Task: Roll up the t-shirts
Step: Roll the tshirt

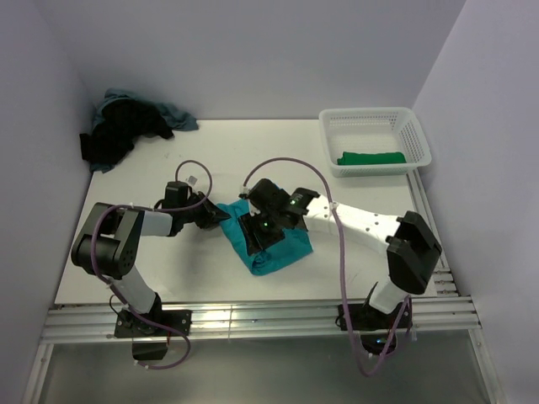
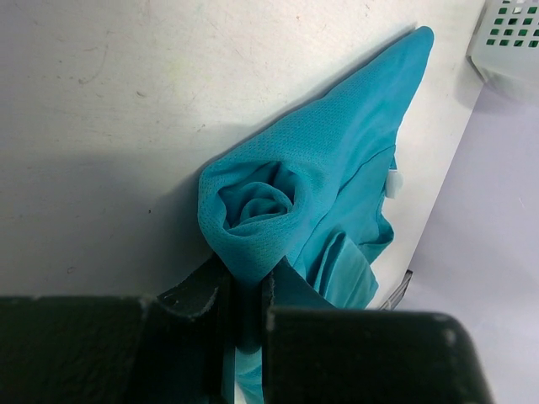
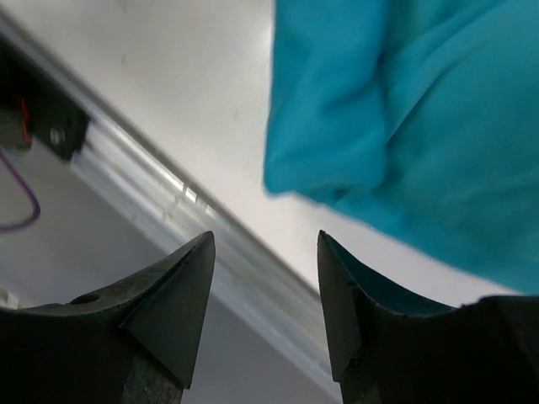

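Note:
A bright teal t-shirt (image 1: 282, 250) lies partly rolled in the middle of the table, its spiral end (image 2: 259, 200) facing the left wrist camera. My left gripper (image 1: 222, 215) is shut on a fold of that shirt's left end, and the cloth shows pinched between its fingers (image 2: 195, 290). Over the shirt's near-left part hovers my right gripper (image 1: 255, 238). It is open with nothing between its fingertips (image 3: 200, 252), and the teal t-shirt (image 3: 421, 118) lies just beyond them. A green t-shirt (image 1: 371, 157) lies folded in the basket. Dark and dusty blue t-shirts (image 1: 126, 130) are heaped at the back left.
The white lattice basket (image 1: 417, 135) stands at the back right, and its corner (image 2: 509, 34) shows in the left wrist view. The table's metal front rail (image 3: 168, 181) runs just below the right gripper. Purple cables loop above both arms.

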